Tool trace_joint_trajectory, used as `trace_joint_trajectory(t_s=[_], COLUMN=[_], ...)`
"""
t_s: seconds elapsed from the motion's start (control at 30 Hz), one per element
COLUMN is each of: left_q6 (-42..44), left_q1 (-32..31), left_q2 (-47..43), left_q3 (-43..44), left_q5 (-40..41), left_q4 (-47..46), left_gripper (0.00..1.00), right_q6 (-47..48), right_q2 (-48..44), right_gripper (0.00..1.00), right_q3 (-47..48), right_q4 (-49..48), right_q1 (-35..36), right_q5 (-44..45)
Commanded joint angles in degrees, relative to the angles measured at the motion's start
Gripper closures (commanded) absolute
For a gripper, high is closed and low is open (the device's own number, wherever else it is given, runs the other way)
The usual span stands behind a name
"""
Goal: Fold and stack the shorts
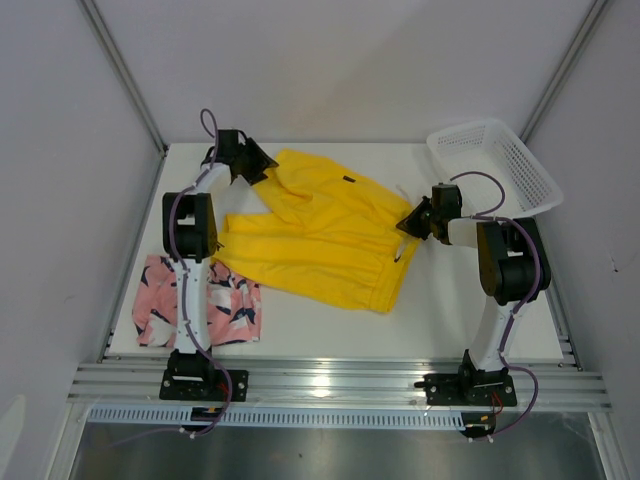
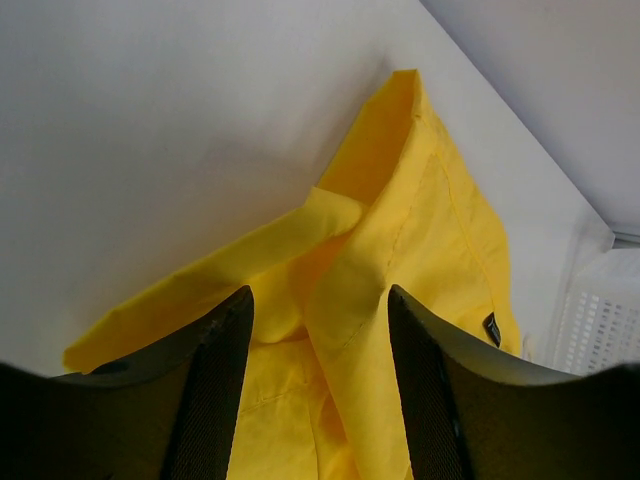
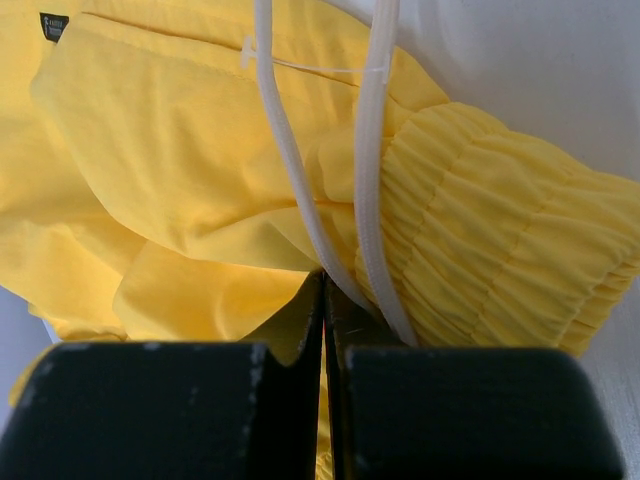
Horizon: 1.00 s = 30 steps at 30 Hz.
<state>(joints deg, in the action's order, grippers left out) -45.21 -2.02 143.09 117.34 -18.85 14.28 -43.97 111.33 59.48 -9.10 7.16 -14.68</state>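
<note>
The yellow shorts (image 1: 310,235) lie spread and rumpled across the middle of the table. My left gripper (image 1: 262,160) is at their far left corner. In the left wrist view it (image 2: 320,295) stands open, its jaws on either side of a raised fold of yellow fabric (image 2: 420,210). My right gripper (image 1: 408,225) is at the shorts' right edge and is shut on the yellow cloth (image 3: 180,150) beside the gathered waistband (image 3: 500,230); white drawstrings (image 3: 370,150) hang over it (image 3: 325,280). The pink printed shorts (image 1: 235,310) lie folded at the near left, partly under the left arm.
A white mesh basket (image 1: 495,165) stands at the far right corner, just behind the right arm, and also appears at the edge of the left wrist view (image 2: 600,320). A small dark logo (image 2: 490,328) marks the yellow shorts. Grey walls enclose the table on three sides.
</note>
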Motion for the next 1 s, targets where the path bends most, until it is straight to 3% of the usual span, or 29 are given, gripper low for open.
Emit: trace_joint_trajectory(t_s=[0.0, 0.17, 0.3, 0.37, 0.4, 0.5, 0.77, 0.97], left_q6=[-1.1, -1.5, -2.6, -3.9, -4.7, -4.5, 1.5, -0.1], left_q1=[-0.5, -0.7, -1.1, -1.1, -1.1, -1.1, -1.2, -1.8], left_q2=[1.0, 2.5, 3.1, 3.7, 3.8, 3.1, 0.3, -1.2], left_q3=[2.4, 3.2, 3.1, 3.3, 3.8, 4.0, 10.6, 11.2], left_q5=[-2.7, -5.1, -7.6, -8.7, -9.6, -8.1, 1.3, 0.1], left_q4=[-3.1, -7.2, -11.5, -13.4, -13.8, -13.1, -2.6, -5.3], left_gripper=[0.4, 0.41, 0.5, 0.63, 0.76, 0.95, 1.0, 1.0], right_q6=[0.5, 0.2, 0.2, 0.2, 0.2, 0.2, 0.5, 0.5], right_q2=[1.0, 1.3, 1.5, 1.7, 1.8, 1.9, 2.2, 2.9], right_gripper=[1.0, 1.0, 1.0, 1.0, 1.0, 1.0, 1.0, 1.0], right_q3=[1.1, 1.0, 1.1, 1.1, 1.1, 1.2, 1.2, 1.3], right_q4=[-0.9, -1.1, -1.2, -1.2, -1.2, -1.1, -0.7, -0.9], right_q1=[-0.1, -0.2, -0.2, -0.3, -0.3, -0.4, -0.6, -0.6], right_q5=[-0.8, -1.1, -1.3, -1.3, -1.4, -1.5, -1.3, -1.2])
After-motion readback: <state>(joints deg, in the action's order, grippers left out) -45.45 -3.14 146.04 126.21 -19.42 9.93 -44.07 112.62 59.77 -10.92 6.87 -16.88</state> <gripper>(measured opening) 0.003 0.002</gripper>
